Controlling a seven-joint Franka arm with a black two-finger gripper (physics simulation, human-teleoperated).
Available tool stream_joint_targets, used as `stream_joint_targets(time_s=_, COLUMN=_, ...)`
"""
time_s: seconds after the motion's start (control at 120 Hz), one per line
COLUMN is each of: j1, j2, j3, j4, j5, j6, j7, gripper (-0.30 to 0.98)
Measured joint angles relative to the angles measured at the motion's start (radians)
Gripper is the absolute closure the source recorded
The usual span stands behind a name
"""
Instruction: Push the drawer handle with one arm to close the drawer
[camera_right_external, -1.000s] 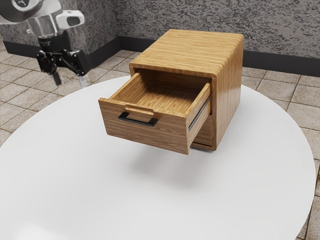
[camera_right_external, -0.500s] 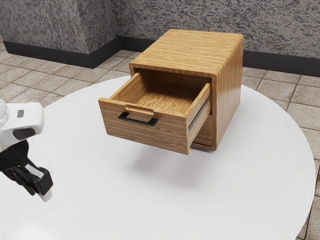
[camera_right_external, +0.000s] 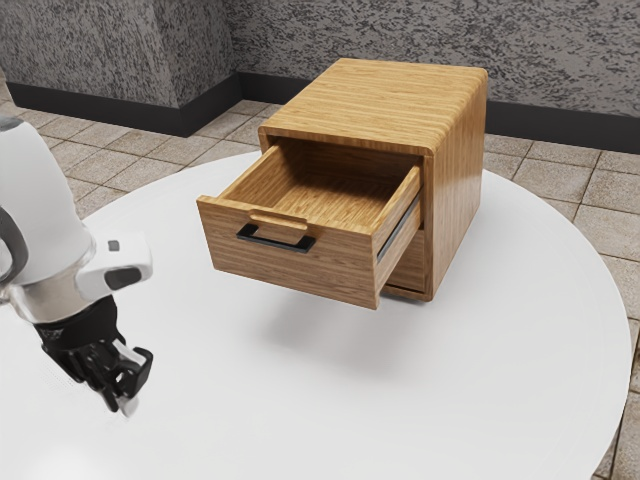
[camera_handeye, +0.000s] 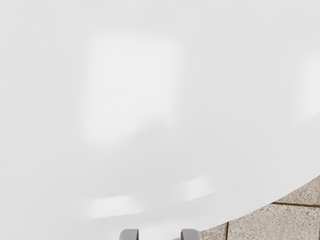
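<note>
Drawer: still open | gripper: open, shifted toward exterior view's right

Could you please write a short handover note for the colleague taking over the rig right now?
Pincer: open and empty, tips apart, on the exterior view's left of the drawer, clear of it.
Job's things: the wooden cabinet stands on the white table; its upper drawer is pulled well out, with the black handle on its front.
Done: the drawer is not closed, and nothing is touching the handle.
Left: bring the pincer to the handle, then push the drawer in until its front meets the cabinet.
</note>
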Motion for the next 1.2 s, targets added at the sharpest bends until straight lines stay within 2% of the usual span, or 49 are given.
stream_joint_targets(time_s=0.158, j1=0.000, j2=0.109, j3=0.026, j4=0.050, j5=0.058, j6=0.061, j7=-0.016, gripper=0.68)
stream_joint_targets(time_s=0.642, j1=0.000, j2=0.496, j3=0.053, j4=0.235, j5=0.155, j6=0.238, j7=-0.045, gripper=0.69)
stream_joint_targets(time_s=0.833, j1=0.000, j2=0.624, j3=0.065, j4=0.313, j5=0.234, j6=0.282, j7=-0.052, gripper=0.69)
stream_joint_targets(time_s=1.2, j1=0.002, j2=0.853, j3=0.089, j4=0.474, j5=0.304, j6=0.345, j7=-0.060, gripper=0.69)
